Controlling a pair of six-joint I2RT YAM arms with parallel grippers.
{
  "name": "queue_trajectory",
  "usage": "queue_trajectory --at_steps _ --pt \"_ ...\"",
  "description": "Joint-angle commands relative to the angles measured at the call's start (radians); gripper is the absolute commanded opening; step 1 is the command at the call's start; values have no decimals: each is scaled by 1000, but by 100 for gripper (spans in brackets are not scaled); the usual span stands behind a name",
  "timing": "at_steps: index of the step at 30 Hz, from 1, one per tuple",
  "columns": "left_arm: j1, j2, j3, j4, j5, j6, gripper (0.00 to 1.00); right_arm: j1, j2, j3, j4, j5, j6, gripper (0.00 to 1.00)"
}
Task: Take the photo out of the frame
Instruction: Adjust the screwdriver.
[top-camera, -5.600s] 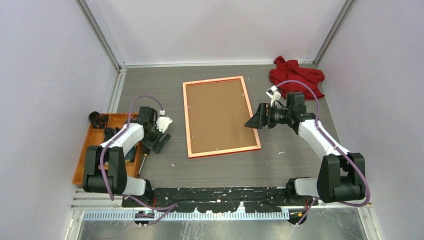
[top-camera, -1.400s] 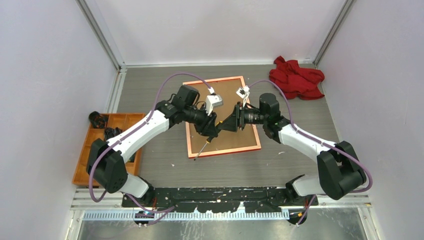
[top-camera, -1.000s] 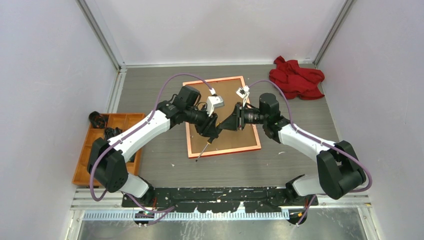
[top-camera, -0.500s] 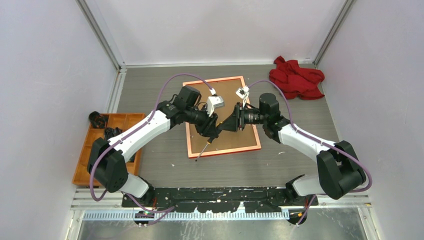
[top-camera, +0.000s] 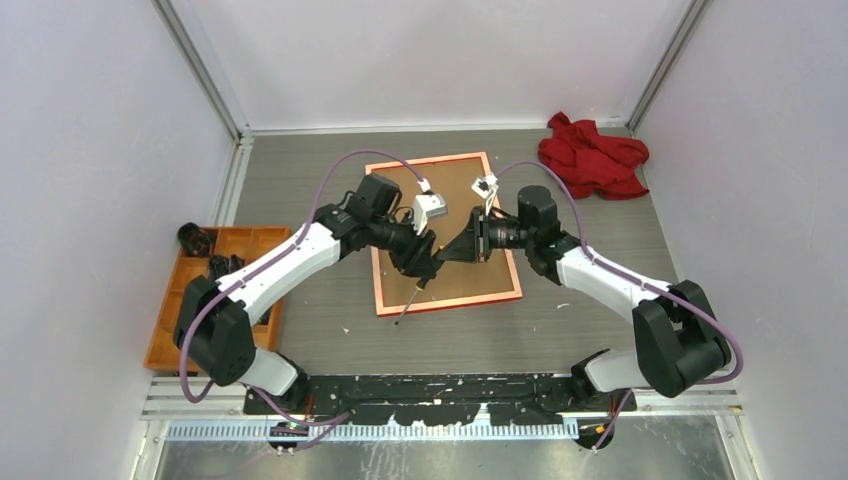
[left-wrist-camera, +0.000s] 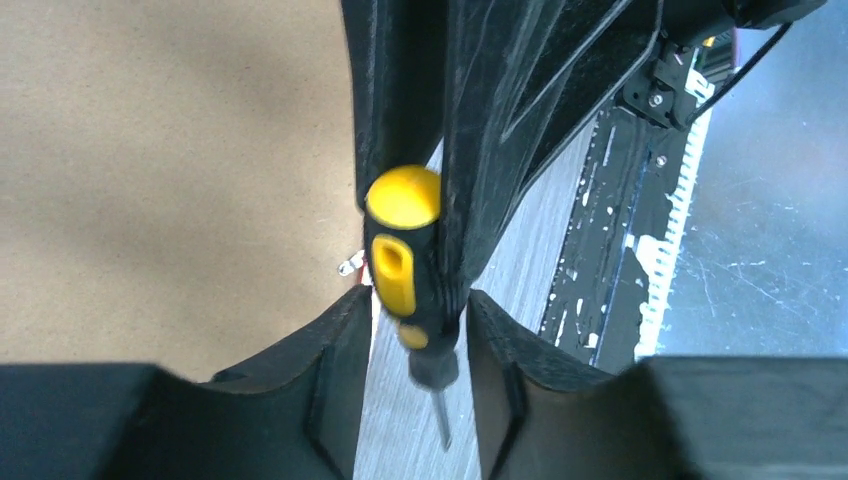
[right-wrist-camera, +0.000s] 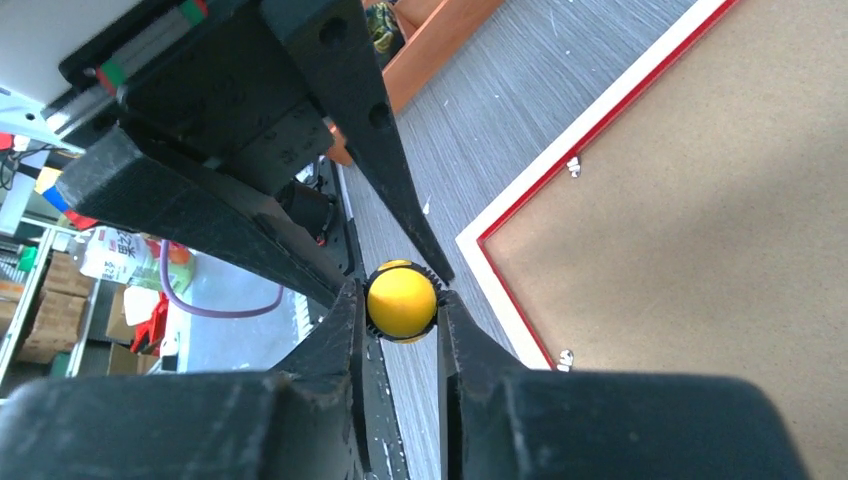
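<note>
The top external camera hangs above and behind the 2 arm bases, facing forward and down, far enough back to take in the whole table (top-camera: 300, 160). The left wrist camera sits just behind the left gripper (left-wrist-camera: 417, 300) and looks along it toward the near rail (left-wrist-camera: 610, 250), very close to the screwdriver (left-wrist-camera: 405, 265). The right wrist camera sits just behind the right gripper (right-wrist-camera: 398, 290), facing the table's near left side, equally close. All 3 views share the screwdriver. The top and right wrist views also share the near left corner of the frame (right-wrist-camera: 500, 290).
</note>
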Motion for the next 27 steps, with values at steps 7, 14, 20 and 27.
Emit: queue_trajectory --at_steps 7,14,20,27 --pt "98 -170 -74 94 31 -19 92 -167 -80 7 95 -53 97 1" --pt "108 -183 -111 100 112 -15 100 -293 -120 -47 344 -96 289 1" --pt "107 -109 -68 83 240 -43 100 -342 -149 -89 522 -98 426 1" --pt "106 -86 -63 92 242 -58 93 -349 -175 -107 617 -113 495 1"
